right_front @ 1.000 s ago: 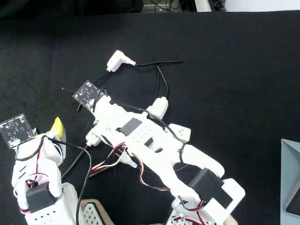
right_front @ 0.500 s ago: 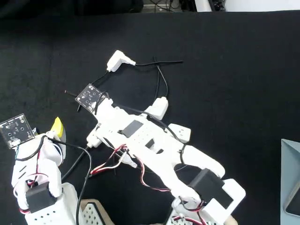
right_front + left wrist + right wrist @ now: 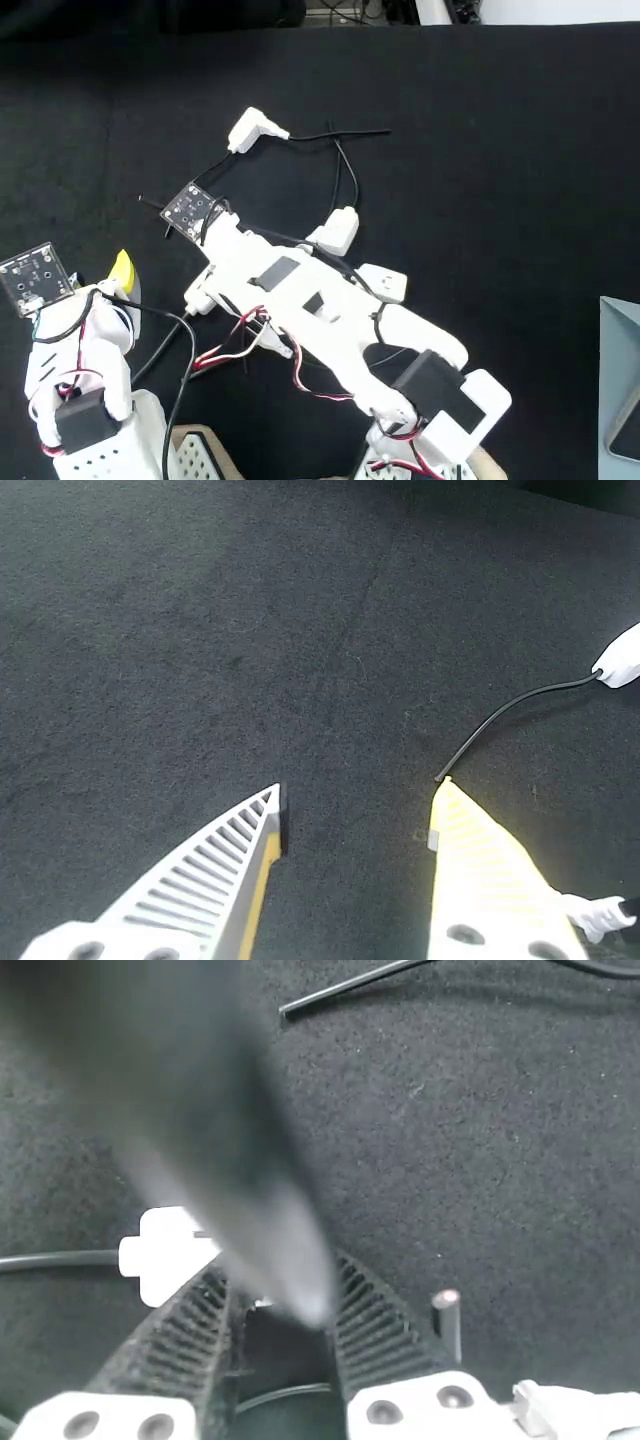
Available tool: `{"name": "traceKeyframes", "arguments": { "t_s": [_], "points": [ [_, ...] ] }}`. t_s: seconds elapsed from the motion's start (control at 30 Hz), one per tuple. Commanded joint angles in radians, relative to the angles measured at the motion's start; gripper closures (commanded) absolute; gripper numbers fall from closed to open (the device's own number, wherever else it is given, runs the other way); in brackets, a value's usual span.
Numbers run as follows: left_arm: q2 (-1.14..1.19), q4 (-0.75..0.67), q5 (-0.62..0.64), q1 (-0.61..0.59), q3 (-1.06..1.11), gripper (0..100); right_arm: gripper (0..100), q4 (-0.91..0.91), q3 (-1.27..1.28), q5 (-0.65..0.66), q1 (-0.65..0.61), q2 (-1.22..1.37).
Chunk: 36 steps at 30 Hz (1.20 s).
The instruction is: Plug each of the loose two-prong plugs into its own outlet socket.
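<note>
A: Right wrist: right claw [image 3: 280, 1290] behind dark blur [image 3: 215, 1150], cannot tell if holding; white plug [image 3: 165, 1255] just beside. Claw already closed.
B: Left wrist: left claw [image 3: 355, 810] wide, empty; corded plug [image 3: 622, 663] well apart.
A: High: far plug [image 3: 250, 128] loose on the black cloth [image 3: 500, 200]; right arm [image 3: 300, 290] stretched left over cords [image 3: 335, 165]; grey bin [image 3: 620, 370] near right.

place: robotics lab bench | signs: black cloth table [image 3: 520, 150] — bare servo wires [image 3: 232, 348] on two white printed arms [image 3: 300, 290]
</note>
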Motion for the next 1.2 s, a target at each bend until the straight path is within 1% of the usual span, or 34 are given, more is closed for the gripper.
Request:
{"name": "traceKeyframes", "arguments": {
  "t_s": [0.0,0.07,0.17,0.27,0.43,0.53,0.6,0.7,0.73,0.87,0.93,1.0,1.1,1.17],
  "points": [
    [-0.003,-0.011,0.003,-0.007,-0.002,75,98.2,0.051,0.004,0.009,-0.021,0.019],
    [-0.003,-0.011,0.002,-0.007,-0.004,75,97.4,0.129,-0.027,0.009,-0.037,-0.035],
    [-0.003,-0.018,0.002,-0.007,-0.007,75,88.7,0.296,-0.088,0.003,-0.043,-0.162],
    [-0.003,-0.020,0.000,-0.005,-0.012,75,81.3,0.411,-0.133,0.003,-0.043,-0.302],
    [-0.003,-0.021,-0.003,-0.005,-0.015,75,80.7,0.545,-0.183,0.003,-0.043,-0.492],
    [-0.003,-0.020,-0.040,-0.004,-0.015,70,80.7,0.666,-0.194,0.003,-0.035,-0.602],
    [-0.003,-0.012,-0.068,0.031,-0.013,69,80.8,0.747,-0.179,-0.002,-0.023,-0.676],
    [-0.002,-0.012,-0.138,0.099,-0.015,71,81.5,0.844,-0.142,-0.071,0.006,-0.800],
    [-0.002,-0.012,-0.152,0.125,-0.018,71,83.3,0.865,-0.128,-0.092,0.021,-0.846],
    [0.002,0.002,-0.212,0.226,-0.036,72,98.9,0.878,-0.051,-0.114,0.107,-1.024],
    [0.014,0.037,-0.247,0.274,-0.041,72,96.8,0.879,0.008,-0.120,0.160,-1.102],
    [0.055,0.060,-0.275,0.315,-0.041,71,96.7,0.858,0.079,-0.120,0.213,-1.162],
    [0.176,0.057,-0.321,0.338,-0.047,71,96.7,0.760,0.203,-0.124,0.284,-1.228],
    [0.281,0.055,-0.338,0.340,-0.077,69,96.6,0.689,0.285,-0.160,0.307,-1.251]
  ]
}}
